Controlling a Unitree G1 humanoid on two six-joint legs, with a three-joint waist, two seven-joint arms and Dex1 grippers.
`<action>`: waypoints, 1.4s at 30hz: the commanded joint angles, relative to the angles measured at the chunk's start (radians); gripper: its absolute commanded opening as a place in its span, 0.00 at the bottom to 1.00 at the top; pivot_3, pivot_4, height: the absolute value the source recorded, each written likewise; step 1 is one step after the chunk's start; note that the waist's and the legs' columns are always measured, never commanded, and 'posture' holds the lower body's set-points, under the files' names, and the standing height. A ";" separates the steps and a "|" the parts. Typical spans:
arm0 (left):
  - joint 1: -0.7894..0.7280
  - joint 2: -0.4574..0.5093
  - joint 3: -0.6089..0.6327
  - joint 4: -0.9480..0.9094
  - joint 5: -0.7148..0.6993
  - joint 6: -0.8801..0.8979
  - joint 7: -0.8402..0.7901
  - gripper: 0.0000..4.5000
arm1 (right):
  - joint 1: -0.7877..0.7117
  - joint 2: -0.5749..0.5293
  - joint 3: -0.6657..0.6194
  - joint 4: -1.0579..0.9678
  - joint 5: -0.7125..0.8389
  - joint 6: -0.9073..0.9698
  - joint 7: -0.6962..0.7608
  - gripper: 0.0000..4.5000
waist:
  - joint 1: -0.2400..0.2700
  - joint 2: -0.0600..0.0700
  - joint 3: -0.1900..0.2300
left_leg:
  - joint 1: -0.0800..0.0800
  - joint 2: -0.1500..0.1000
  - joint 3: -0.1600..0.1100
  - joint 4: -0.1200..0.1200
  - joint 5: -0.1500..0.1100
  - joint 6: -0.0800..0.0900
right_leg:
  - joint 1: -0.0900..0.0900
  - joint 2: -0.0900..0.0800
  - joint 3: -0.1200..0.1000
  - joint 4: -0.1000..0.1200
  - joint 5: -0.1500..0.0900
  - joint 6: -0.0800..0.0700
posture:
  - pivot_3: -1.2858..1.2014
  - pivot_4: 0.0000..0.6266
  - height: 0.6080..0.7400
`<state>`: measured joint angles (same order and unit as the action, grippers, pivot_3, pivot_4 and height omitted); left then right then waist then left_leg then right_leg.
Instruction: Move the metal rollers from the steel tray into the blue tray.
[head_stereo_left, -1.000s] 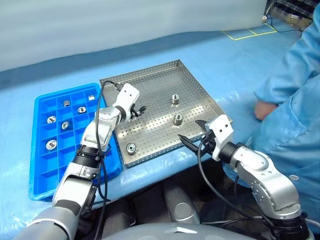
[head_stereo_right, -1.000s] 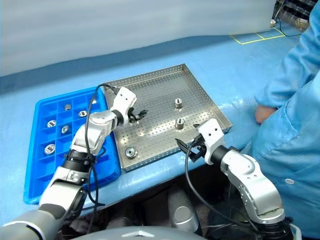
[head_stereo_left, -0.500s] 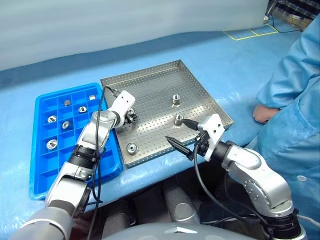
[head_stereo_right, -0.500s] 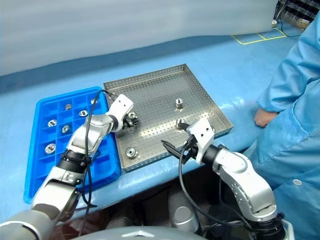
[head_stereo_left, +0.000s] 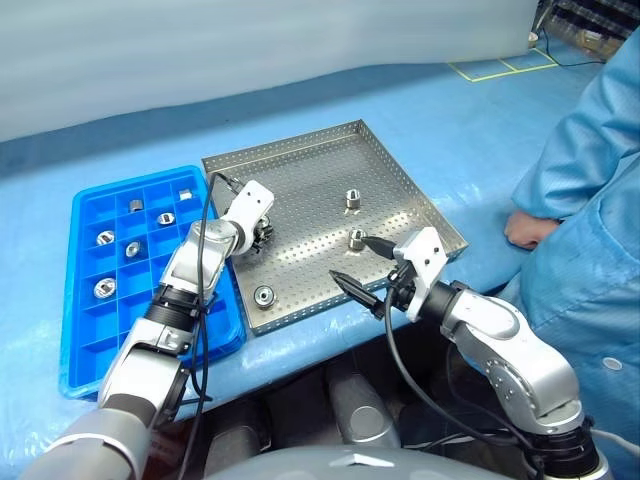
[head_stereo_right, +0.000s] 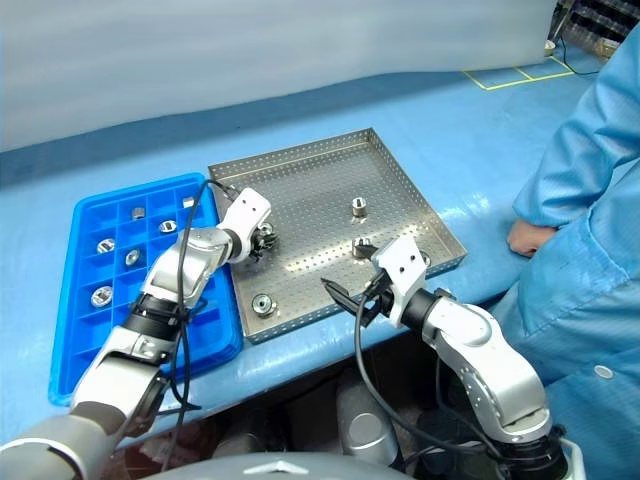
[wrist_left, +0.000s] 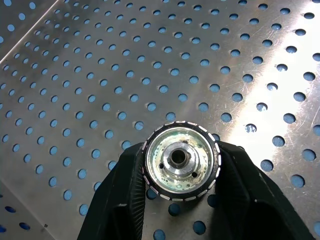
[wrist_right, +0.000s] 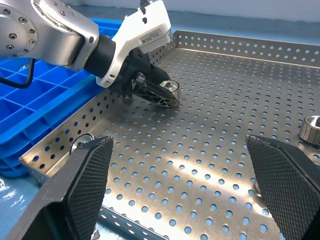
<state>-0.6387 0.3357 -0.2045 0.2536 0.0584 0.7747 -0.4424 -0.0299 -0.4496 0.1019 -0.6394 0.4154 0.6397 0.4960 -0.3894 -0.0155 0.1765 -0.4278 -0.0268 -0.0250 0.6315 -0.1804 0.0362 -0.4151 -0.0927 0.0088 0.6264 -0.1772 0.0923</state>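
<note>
- L gripper (wrist_left: 180, 172) is down on the steel tray (head_stereo_left: 390, 160), near its left edge; jaws closed on a roller (wrist_left: 181, 161), one black finger (wrist_left: 125, 195) pressed to each side. The roller's face w/ dark centre hole points up at the wrist cam.
- The gripped roller sits at or just above the perforated floor – can't tell if it's lifted clear.
- R gripper (head_stereo_left: 362, 264) hangs over the tray's near right corner, jaws spread wide, nothing between them. It points across the tray toward the L gripper.
- Loose rollers in the steel tray: one mid-tray toward the far side (head_stereo_left: 352, 198), one just beside the R gripper's upper fingertip (head_stereo_left: 356, 238), one near the front left corner (head_stereo_left: 264, 296).
- Blue tray (head_stereo_left: 85, 350) lies on the worktop (head_stereo_left: 470, 130) just left of the steel tray, edges about touching. Several rollers in its far compartments already, e.g. (head_stereo_left: 104, 288), (head_stereo_left: 105, 238), (head_stereo_left: 166, 218); near rows are bare.
- Person in blue coat at right, hand (head_stereo_left: 527, 229) resting on the worktop, apart from the steel tray.
</note>
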 joint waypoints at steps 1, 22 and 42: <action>0.003 -0.003 0.026 0.004 -0.005 -0.006 0.014 0.39 | -0.020 0.009 0.001 -0.013 -0.002 -0.023 -0.003 1.00 | 0.000 0.000 0.000 | 0.000 0.000 0.000 0.000 0.000 0.000 | 0.000 0.000 0.000 0.000 0.000 0.000 | 0.35 0.24 1.00; 0.275 0.214 0.297 -0.733 -0.402 0.256 -0.167 0.39 | -0.115 0.022 0.093 0.118 0.102 -0.009 0.207 1.00 | 0.050 0.000 0.000 | 0.001 0.001 0.001 0.000 0.000 0.000 | -0.001 0.001 0.002 0.001 -0.003 -0.005 | 0.40 0.24 1.00; 0.842 0.315 0.610 -1.141 -0.345 0.450 0.022 0.39 | -0.139 0.031 0.127 0.142 0.092 0.000 0.201 1.00 | 0.268 -0.002 0.000 | -0.001 0.001 0.001 -0.001 -0.004 -0.006 | -0.011 0.001 0.001 0.002 -0.005 -0.011 | 0.47 0.24 1.00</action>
<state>0.1949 0.6550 0.3694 -0.8423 -0.2953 1.2372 -0.4335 -0.1620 -0.4199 0.2366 -0.4742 0.4961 0.6438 0.6945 -0.1210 -0.0177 0.1762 -0.4292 -0.0254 -0.0233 0.6310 -0.1839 0.0299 -0.4263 -0.0925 0.0095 0.6279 -0.1826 0.0810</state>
